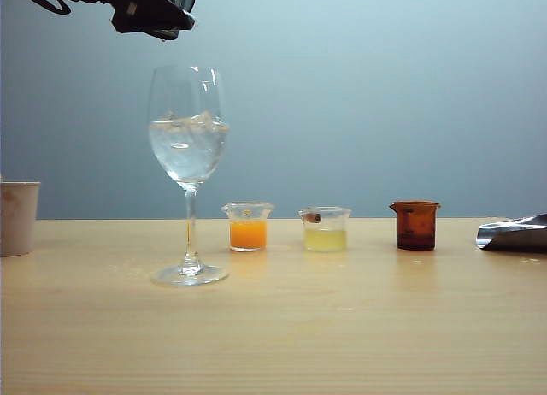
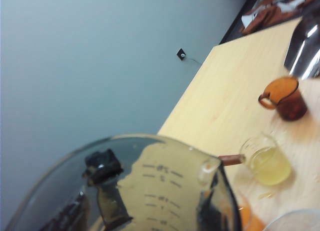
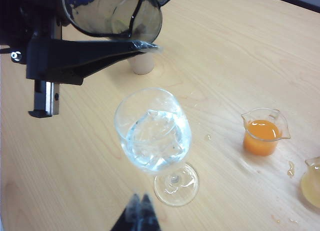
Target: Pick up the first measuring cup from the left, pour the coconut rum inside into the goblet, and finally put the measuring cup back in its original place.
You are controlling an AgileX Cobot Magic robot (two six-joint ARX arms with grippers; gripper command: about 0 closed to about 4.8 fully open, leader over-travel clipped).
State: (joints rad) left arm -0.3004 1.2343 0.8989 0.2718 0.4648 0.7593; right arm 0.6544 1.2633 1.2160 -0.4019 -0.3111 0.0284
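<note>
Your left pincer (image 3: 95, 53), upper left of the right wrist frame, pinches the smoky translucent first measuring cup (image 3: 112, 13), tipped with its lip above the goblet (image 1: 189, 147). That round clear bowl holds ice and colourless coconut rum (image 1: 188, 151); bare pale table (image 1: 342, 327) lies before it. Your right pincer (image 3: 140, 208) is pressed together, low centre.

A clear beaker of orange liquid (image 1: 248, 226) stands on the wooden table (image 1: 273, 327). Beside it stands a clear beaker of pale yellow liquid (image 1: 325, 229). An amber-brown beaker (image 1: 415, 225) stands farther right, apart from both. A shiny metal scoop lies at the right edge. A beige cup (image 1: 18, 217) stands at the left edge.
</note>
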